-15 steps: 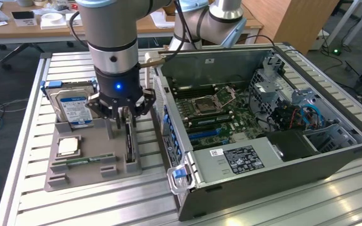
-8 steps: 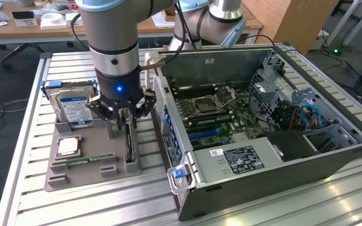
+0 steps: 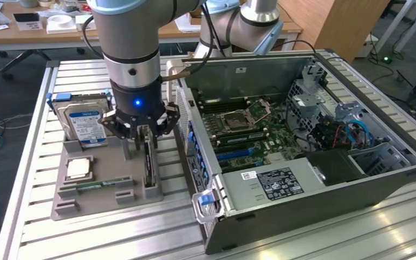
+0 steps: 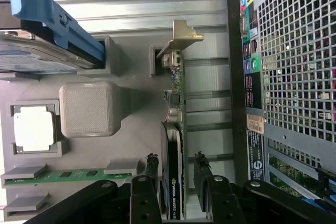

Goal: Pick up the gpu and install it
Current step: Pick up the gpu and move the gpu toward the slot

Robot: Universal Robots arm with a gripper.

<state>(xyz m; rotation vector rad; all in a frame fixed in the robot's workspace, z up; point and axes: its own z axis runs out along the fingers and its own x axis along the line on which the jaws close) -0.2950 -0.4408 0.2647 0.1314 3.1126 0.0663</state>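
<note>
The pincer (image 3: pixel 144 142) is hanging partly open over a grey holder tray (image 3: pixel 85 203) on the slatted bench (image 3: pixel 38 238). Its fingers (image 4: pixel 152 167) are straddling the gpu (image 4: pixel 174 129) without visibly pressing it. The card is standing on edge in the tray's slot, bracket end away from the fingers. In the exterior view the pincer is partly hiding the card's upper edge. An open computer case (image 3: pixel 324 184) is sitting just beside the tray.
</note>
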